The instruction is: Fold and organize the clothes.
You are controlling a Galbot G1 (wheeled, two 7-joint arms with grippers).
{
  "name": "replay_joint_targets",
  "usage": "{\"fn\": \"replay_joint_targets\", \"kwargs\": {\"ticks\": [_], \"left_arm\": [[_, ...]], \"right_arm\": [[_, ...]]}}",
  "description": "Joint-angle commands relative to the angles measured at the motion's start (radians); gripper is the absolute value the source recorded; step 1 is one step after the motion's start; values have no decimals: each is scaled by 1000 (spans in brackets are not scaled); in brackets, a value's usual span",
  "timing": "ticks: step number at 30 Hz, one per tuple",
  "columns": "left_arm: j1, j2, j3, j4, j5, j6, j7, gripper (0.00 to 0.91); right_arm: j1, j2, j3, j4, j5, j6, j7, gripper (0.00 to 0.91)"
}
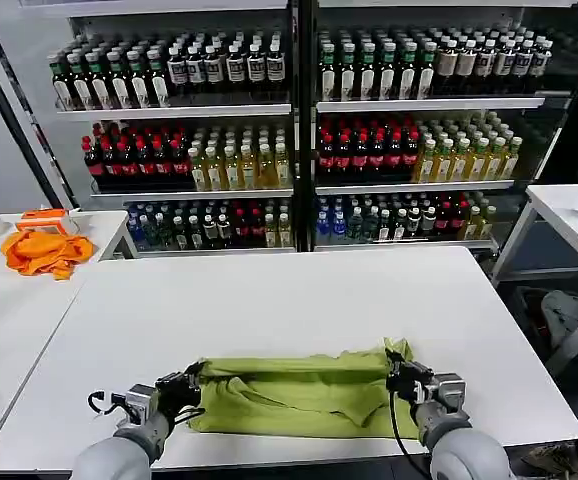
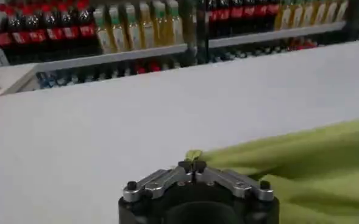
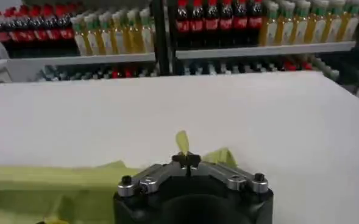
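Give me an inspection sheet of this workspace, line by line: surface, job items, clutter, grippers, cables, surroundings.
Surface: white table, bare beyond the shirt.
Job's things: lime-green T-shirt bunched in a long band near the front edge.
Clutter: orange cloth on the side table at the left.
Grippers: left gripper shut on the shirt's left end; right gripper shut on its right end.
Cables: black cable along the right arm; a black loop by the left wrist.
Surroundings: drink coolers stocked with bottles behind the table.

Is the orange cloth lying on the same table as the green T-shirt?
No, the orange cloth sits on a separate white table on the robot's left, while the green T-shirt lies on the front table.
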State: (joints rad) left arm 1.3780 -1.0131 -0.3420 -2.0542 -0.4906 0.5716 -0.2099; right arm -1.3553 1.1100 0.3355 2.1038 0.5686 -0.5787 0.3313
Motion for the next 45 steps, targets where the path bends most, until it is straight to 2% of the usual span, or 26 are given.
{"fn": "replay_joint_targets", "kwargs": {"ticks": [1, 2, 3, 4, 5, 12, 17, 22, 26, 27, 28, 29, 30, 32, 45], "left_arm": [[27, -8, 9, 23, 128, 3, 24, 20], [25, -10, 12, 25, 131, 3, 25, 131], [21, -14, 16, 26, 133, 2, 25, 242], [19, -18, 18, 27, 133, 2, 24, 826], [17, -21, 20, 27, 135, 1, 24, 907], [29, -43, 9, -5, 123, -30, -16, 907], [73, -115, 0, -56, 51, -61, -99, 907], [95, -197, 15, -19, 42, -78, -124, 907], [91, -227, 25, 27, 54, -81, -133, 907], [92, -233, 28, 39, 58, -83, -134, 806], [93, -234, 29, 46, 61, -86, -134, 584], [94, -236, 30, 50, 66, -88, -134, 403], [95, -238, 31, 58, 72, -96, -134, 50], [98, -238, 30, 64, 73, -101, -134, 20], [139, -245, 26, 36, 41, -116, -118, 20]], "right_arm": [[-59, 17, 4, 1, -30, 0, 1, 0], [-58, 20, 1, -3, -37, -1, 2, 0], [-59, 21, -1, -4, -40, -1, 1, 91], [-60, 23, -4, -6, -53, -1, -3, 655], [-62, 25, -5, -6, -57, -1, -5, 907], [-83, 31, 2, 29, -77, 0, -13, 907], [-121, 40, 17, 63, -96, 1, -16, 907], [-141, 50, 23, 69, -107, 1, -16, 907], [-143, 56, 20, 70, -112, 1, -14, 907], [-143, 58, 19, 71, -113, 1, -14, 907], [-143, 58, 18, 73, -113, 1, -14, 907], [-143, 58, 18, 73, -113, 1, -14, 907], [-144, 58, 19, 74, -114, 1, -13, 907], [-146, 56, 21, 75, -114, 1, -13, 907], [-163, 57, 38, 97, -112, 1, -9, 907]]}}
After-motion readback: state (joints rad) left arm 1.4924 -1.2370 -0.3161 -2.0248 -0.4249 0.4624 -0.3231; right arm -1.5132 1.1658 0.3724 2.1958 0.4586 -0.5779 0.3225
